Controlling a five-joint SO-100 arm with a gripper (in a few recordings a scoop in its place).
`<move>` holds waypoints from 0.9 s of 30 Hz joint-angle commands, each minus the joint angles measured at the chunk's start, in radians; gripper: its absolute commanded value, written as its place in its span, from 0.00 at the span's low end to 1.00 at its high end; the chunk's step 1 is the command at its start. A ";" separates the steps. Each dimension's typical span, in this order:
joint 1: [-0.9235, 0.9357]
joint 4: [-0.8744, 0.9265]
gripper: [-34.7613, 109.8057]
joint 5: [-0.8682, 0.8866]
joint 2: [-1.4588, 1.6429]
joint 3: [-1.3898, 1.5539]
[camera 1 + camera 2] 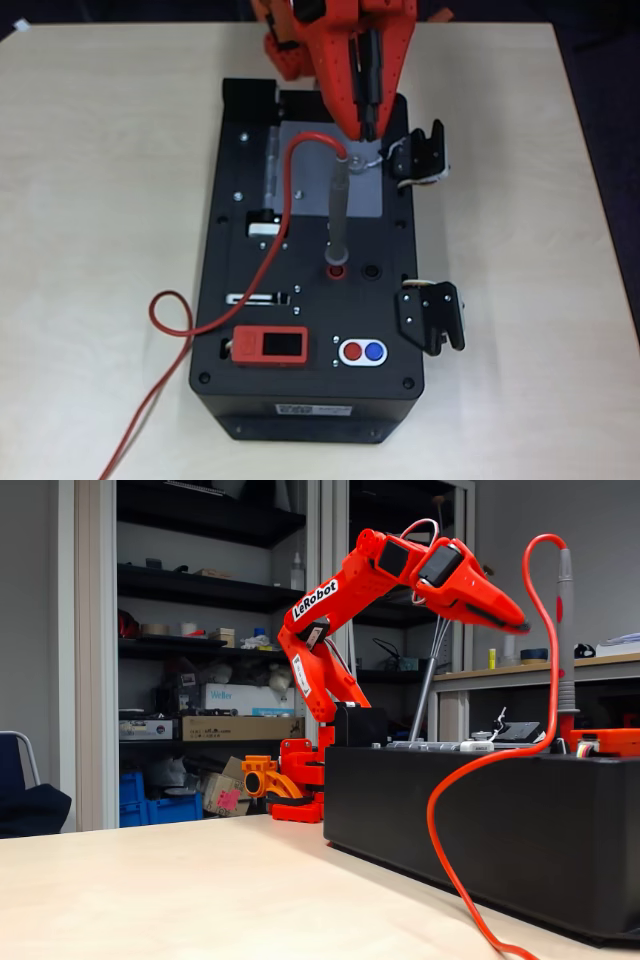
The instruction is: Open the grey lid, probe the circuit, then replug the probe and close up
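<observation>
The grey lid [310, 185] lies flat and closed on the far end of the black box [250, 300], so the circuit is hidden under it. Its small round knob [357, 160] sits near the lid's right edge. The probe [338, 215] stands upright, plugged into the red round socket [336, 269], and its red cable [270, 270] loops left and trails off the box. My orange gripper [368, 130] hangs just above the knob, fingers together and holding nothing. In the fixed view the gripper [518, 623] points down, beside the top of the upright probe [566, 650].
A red device with a black screen [270, 346] and red and blue buttons [363, 351] sit on the box's near end. Two black brackets [420, 155] [432, 315] stick out from its right side. The cable lies looped on the table [170, 315] to the left.
</observation>
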 commanded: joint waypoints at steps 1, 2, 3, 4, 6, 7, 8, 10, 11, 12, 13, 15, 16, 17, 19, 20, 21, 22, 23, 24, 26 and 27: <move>-0.038 0.071 0.24 -0.170 -0.003 -0.051; -0.051 0.086 0.25 -0.252 -0.012 -0.060; -0.064 0.100 0.24 -0.345 -0.020 -0.071; -0.074 0.127 0.24 -0.420 -0.031 -0.084; -0.071 0.206 0.24 -0.483 -0.048 -0.101; -0.064 0.224 0.24 -0.491 -0.046 -0.091; -0.058 0.225 0.24 -0.502 -0.038 -0.072; -0.043 0.238 0.26 -0.502 -0.031 -0.041; -0.040 0.241 0.28 -0.506 -0.031 -0.029; -0.038 0.245 0.30 -0.511 -0.031 -0.020; -0.038 0.253 0.31 -0.511 -0.031 -0.012; -0.048 0.259 0.34 -0.503 -0.031 0.011; -0.054 0.261 0.36 -0.502 -0.028 0.023; -0.061 0.264 0.37 -0.499 -0.023 0.035; -0.075 0.265 0.39 -0.497 -0.014 0.060; -0.080 0.267 0.40 -0.495 -0.009 0.069; -0.083 0.268 0.40 -0.492 -0.002 0.080; -0.089 0.272 0.40 -0.489 0.008 0.091; -0.095 0.276 0.40 -0.485 0.017 0.098; -0.101 0.284 0.40 -0.477 0.025 0.101; -0.115 0.305 0.39 -0.459 0.041 0.106; -0.124 0.316 0.39 -0.451 0.049 0.106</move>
